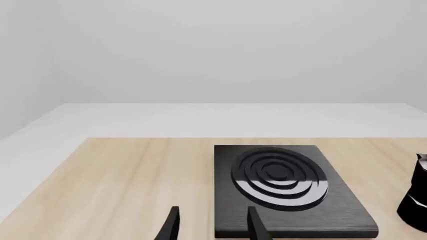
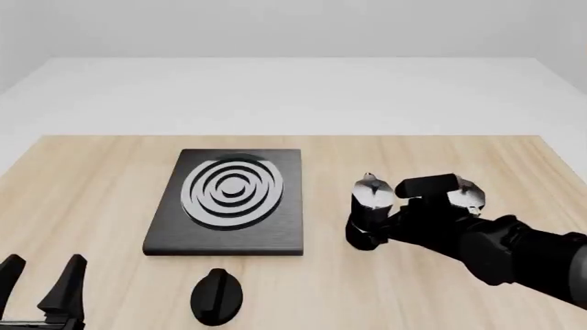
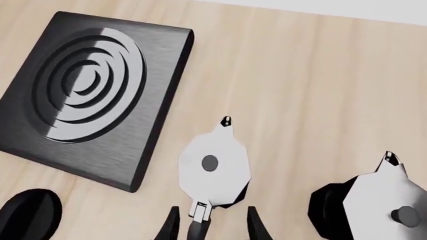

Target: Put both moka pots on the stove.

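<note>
Pots stand upright at three o'clock of the stove (image 2: 174, 237), spouts toward twelve: left pot (image 2: 372, 206) and right pot (image 2: 468, 194), both half hidden by the right arm. Right pincer (image 3: 211, 222) straddles the left pot's handle (image 3: 199, 211), fingers spread. Left pincer (image 2: 41, 285), spread, hovers over the surface (image 2: 92, 185) at seven o'clock.

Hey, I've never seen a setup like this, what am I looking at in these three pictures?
These are simulator renders of two robot arms at a wooden table. One picture looks from above and behind them; the other two come from cameras behind each gripper. On the table lie a black stove with a ring burner, a separate black oval knob and two moka pots. The right gripper is open, its fingers either side of one pot's handle. The left gripper is open and holds nothing.
</note>
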Controlling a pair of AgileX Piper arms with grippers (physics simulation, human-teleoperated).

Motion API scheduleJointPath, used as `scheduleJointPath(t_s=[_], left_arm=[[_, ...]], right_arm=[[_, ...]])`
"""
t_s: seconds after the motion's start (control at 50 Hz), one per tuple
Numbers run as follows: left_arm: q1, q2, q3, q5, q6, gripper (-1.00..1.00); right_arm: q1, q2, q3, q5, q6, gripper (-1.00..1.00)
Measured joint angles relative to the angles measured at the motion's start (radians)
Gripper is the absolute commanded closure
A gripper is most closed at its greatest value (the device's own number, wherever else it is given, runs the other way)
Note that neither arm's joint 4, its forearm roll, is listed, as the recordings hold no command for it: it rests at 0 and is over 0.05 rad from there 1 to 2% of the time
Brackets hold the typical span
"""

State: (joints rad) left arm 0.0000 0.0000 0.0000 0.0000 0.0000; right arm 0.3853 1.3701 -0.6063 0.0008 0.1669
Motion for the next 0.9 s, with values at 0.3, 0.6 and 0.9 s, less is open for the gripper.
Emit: scheduleJointPath(t_s=[0.3,0.6,0.9], left_arm=[[0.000,0.000,0.000,0.000,0.000,-1.00],[0.000,0.000,0.000,0.000,0.000,-1.00],[0.000,0.000,0.000,0.000,0.000,-1.00]], right_arm=[[0.013,0.042,0.004,-0.030,0.017,-1.00],[-0.003,0.042,0.016,-0.053,-0.016,1.00],[-0.012,-0.008,0.052,-0.082,-0.088,1.00]])
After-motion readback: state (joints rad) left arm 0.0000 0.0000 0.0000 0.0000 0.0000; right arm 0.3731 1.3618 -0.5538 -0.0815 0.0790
